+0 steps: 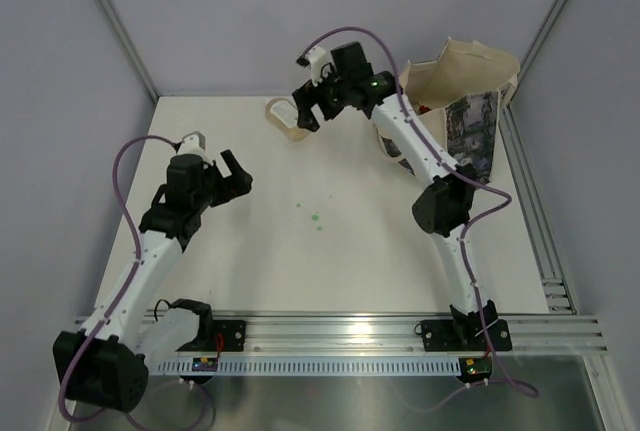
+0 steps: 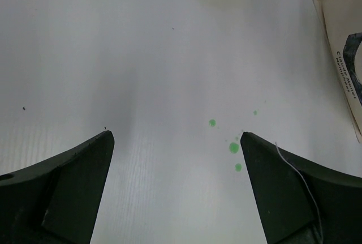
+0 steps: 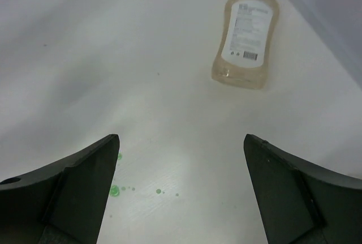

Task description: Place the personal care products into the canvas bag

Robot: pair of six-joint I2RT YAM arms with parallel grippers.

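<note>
Your left jaws and right jaws are gaping wide, empty, the beige bottle (image 3: 244, 40) lying just left of the latter.

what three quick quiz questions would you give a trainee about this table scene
1. True or false: the beige flat container with a white label lies on the table, not held by the right gripper.
2. Where does the cream canvas bag with dark printed panels sit in the top view? A: far right corner. B: near left corner. C: between the arm bases.
3. Fill in: the left gripper, open, hangs over small ____ specks on the white table.

Key: 1 true; 2 A; 3 green.
</note>
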